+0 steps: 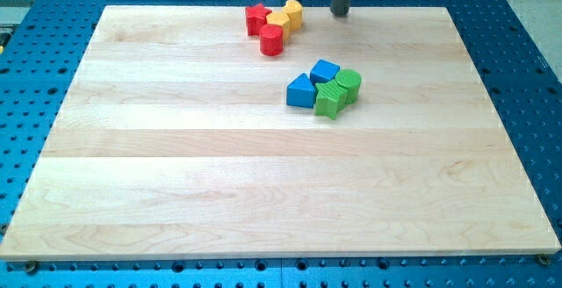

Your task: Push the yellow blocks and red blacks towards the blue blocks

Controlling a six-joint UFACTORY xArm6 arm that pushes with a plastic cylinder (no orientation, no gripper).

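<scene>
1. My tip [340,12] hangs upright at the top edge of the wooden board [263,191], a bare rod touching no block.
2. It stands just to the view's right of the yellow blocks [285,16], apart from them.
3. The red cylinder [271,40] and red star-like block [255,18] touch the yellow blocks.
4. The blue triangle [300,91] and blue cube [324,71] lie below-right of the yellow blocks, well apart, touching the green blocks [338,92].

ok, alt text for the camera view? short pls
My tip rests at the wooden board's top edge, right of a cluster of two red blocks and two yellow blocks. Nearer the board's centre sit two blue blocks touching two green blocks.
</scene>
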